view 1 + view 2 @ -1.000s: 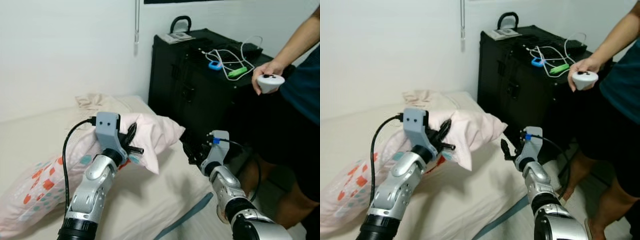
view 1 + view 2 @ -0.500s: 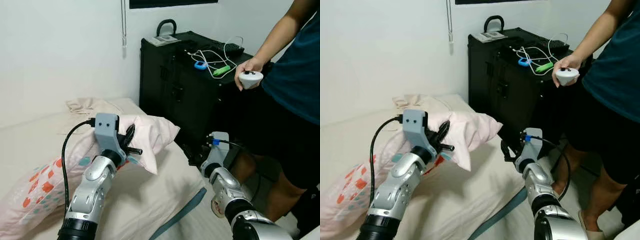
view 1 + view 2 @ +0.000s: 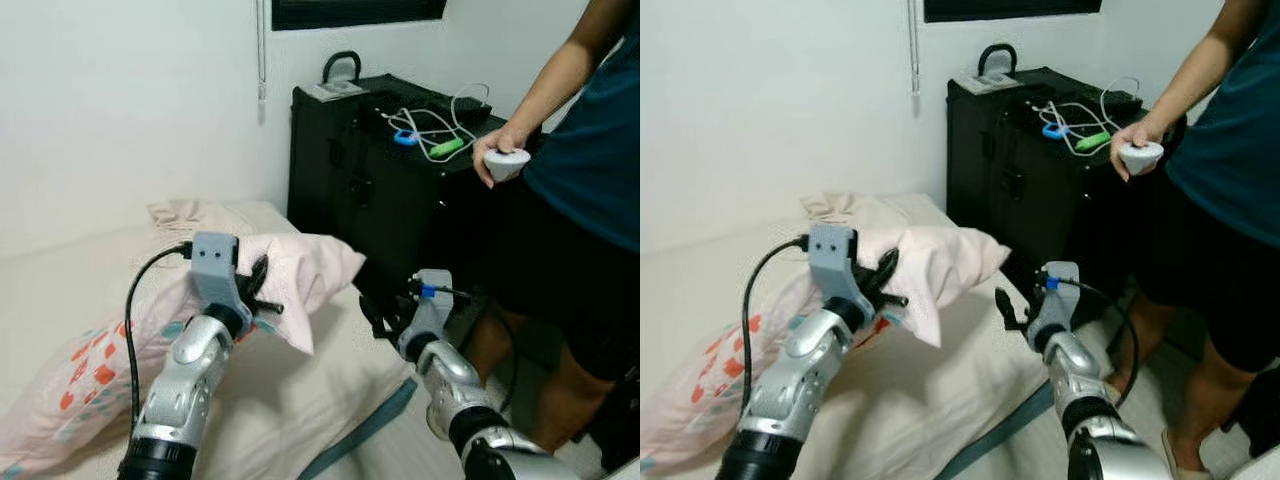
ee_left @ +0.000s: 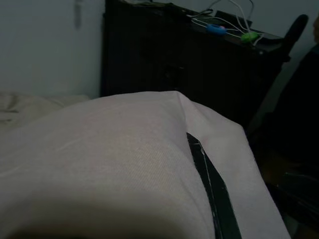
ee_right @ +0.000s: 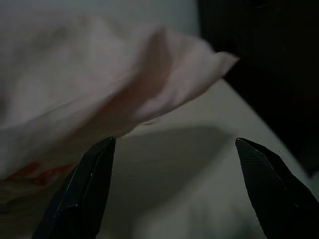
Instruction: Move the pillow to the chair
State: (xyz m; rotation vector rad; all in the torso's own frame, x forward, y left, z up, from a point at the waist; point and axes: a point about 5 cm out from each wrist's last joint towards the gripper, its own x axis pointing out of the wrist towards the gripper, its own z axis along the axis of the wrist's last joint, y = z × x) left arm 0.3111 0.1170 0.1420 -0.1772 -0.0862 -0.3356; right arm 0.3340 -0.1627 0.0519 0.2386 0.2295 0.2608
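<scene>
Left eye view showed the left gripper (image 3: 262,296) clamped on the pillow (image 3: 300,275), its corner lifted off the bed (image 3: 340,370); right gripper (image 5: 174,189) gaped empty. Soft and light, it would sag; bunched fabric seemed the surest hold.

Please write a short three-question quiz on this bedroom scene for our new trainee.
1. True or false: the left pincer is shut on the pillow.
2. The right pincer is: A) shut on the pillow, B) open and holding nothing, C) gripping the white controller.
3. Fill in: the green and blue items and white cables lie on top of the black ____.

Key: 1 true; 2 B; 3 case.
</scene>
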